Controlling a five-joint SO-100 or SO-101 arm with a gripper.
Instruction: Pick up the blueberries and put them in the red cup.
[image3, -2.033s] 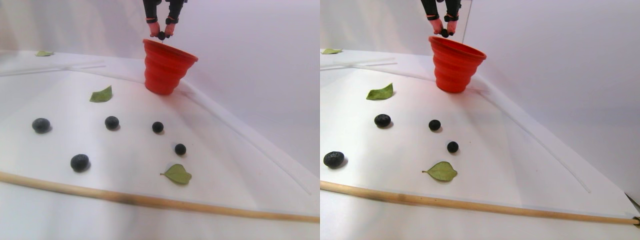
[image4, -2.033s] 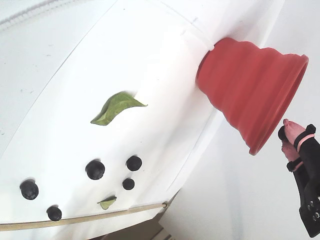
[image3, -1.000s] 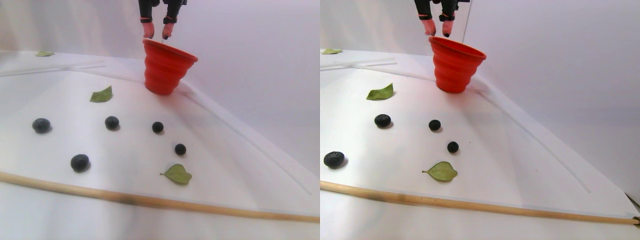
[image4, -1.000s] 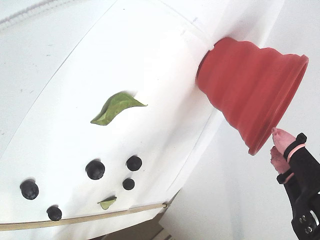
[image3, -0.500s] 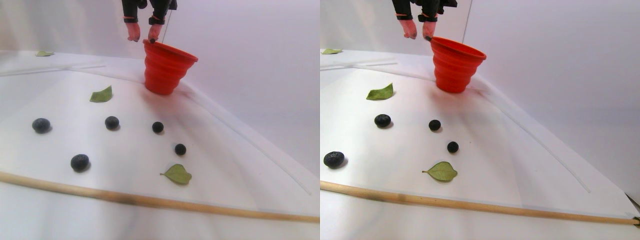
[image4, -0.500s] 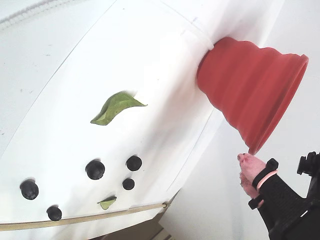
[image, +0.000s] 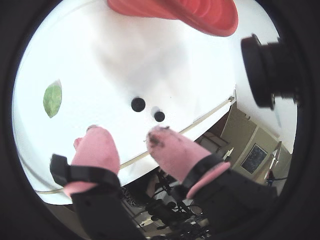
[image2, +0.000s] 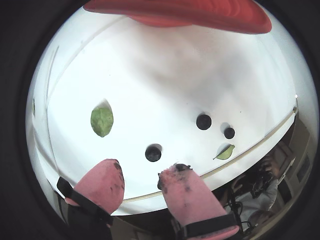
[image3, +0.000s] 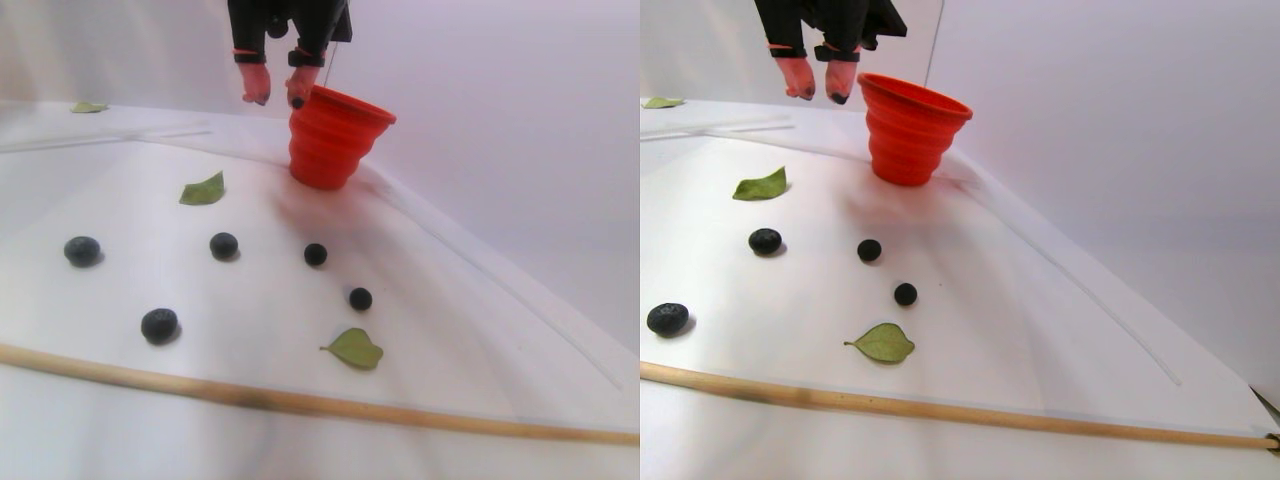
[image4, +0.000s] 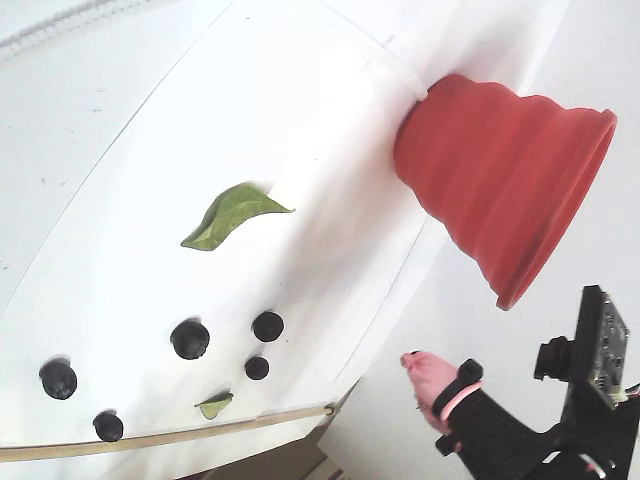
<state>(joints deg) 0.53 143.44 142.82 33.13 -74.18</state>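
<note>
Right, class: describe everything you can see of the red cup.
The red cup looks like soft silicone, with stepped, ribbed walls tapering from a wide thick rim to a narrow base. It stands upright on the white board near its far edge. The open gripper hangs beside its rim; whether they touch is unclear. Its inside is hidden.

light: bright, even | shadows: soft | wrist views: fisheye, black vignette | whites: washed out

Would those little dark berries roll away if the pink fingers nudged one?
Probably: the blueberries look round and sit loose on the smooth white table. They seem light for their size. The dark smears on the fingertips suggest they squash easily.
</note>
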